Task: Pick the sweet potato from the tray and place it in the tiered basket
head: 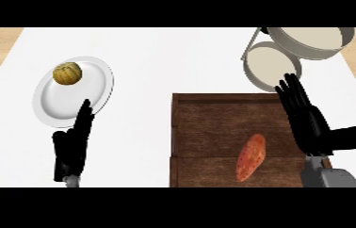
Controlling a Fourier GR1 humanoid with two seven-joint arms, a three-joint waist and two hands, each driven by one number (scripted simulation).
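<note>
A wide white table (181,62) fills the view, with a strip of pale wood showing beyond its far corners. On its near right part lies a dark brown wooden tray (208,123) with plank-like floor and raised rim. At the far right stands the grey metal tiered basket (292,52), its round cream-floored tiers overlapping, the lower one just beyond the tray's far edge. At the left sits a round white plate (62,104) carrying a small yellowish-brown ridged round fruit (67,74) near its far side. The orange elongated sweet potato (250,157) lies in the tray's near middle part, its long axis running from near left to far right, slightly tilted from upright in the view. The black right hand (306,118) hovers over the tray's right rim, fingers straight and released, holding nothing. The black left hand (73,144) rests open at the plate's near edge, fingers up
</note>
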